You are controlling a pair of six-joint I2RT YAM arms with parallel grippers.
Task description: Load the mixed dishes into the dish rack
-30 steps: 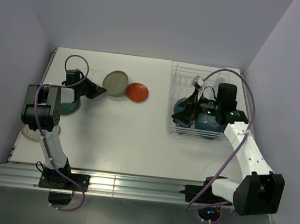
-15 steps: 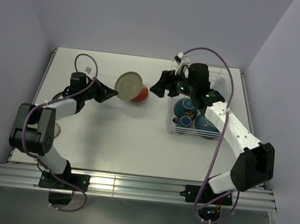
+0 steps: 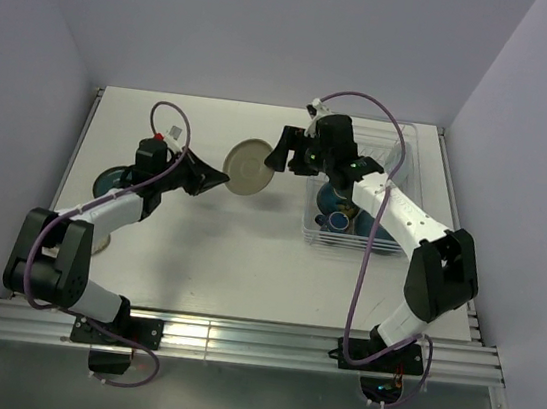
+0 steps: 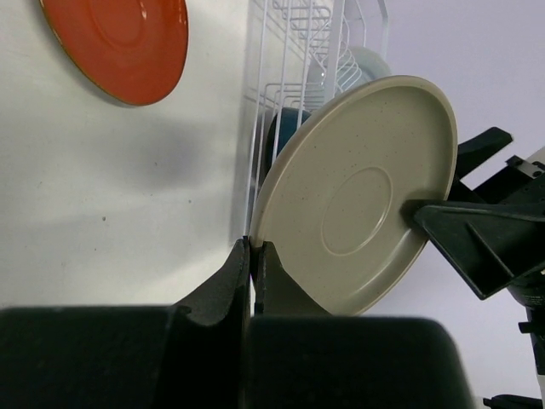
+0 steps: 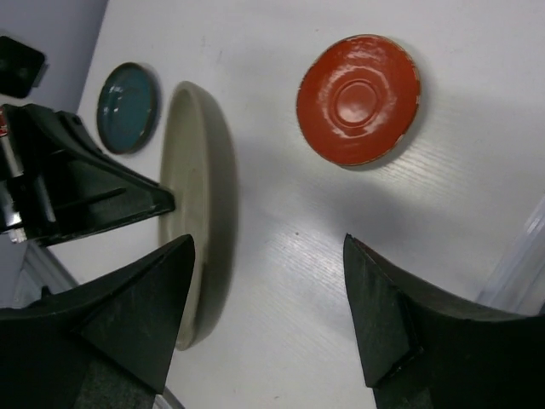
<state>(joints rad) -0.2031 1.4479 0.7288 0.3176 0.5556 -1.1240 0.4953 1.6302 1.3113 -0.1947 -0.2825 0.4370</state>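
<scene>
My left gripper (image 3: pixel 213 178) is shut on the rim of the grey-olive plate (image 3: pixel 249 167) and holds it tilted on edge above the table, left of the white wire dish rack (image 3: pixel 410 142). In the left wrist view the fingers (image 4: pixel 241 266) pinch the plate (image 4: pixel 358 196) at its lower left edge. My right gripper (image 3: pixel 279 153) is open at the plate's far edge. In the right wrist view (image 5: pixel 268 290) the plate (image 5: pixel 192 204) stands edge-on just inside its left finger. The orange-red plate (image 5: pixel 359 98) lies flat on the table. Blue bowls (image 3: pixel 341 199) sit in the rack.
A teal-blue dish (image 3: pixel 109 181) lies on the table at the left, also seen in the right wrist view (image 5: pixel 128 106). The orange-red plate (image 4: pixel 119 43) lies under the lifted plate, hidden in the top view. The rack's wires (image 4: pixel 294 51) stand just behind the held plate.
My left gripper has lifted the grey-olive plate off the table and carried it right, towards the rack. My right gripper has left the rack and swung left to the plate.
</scene>
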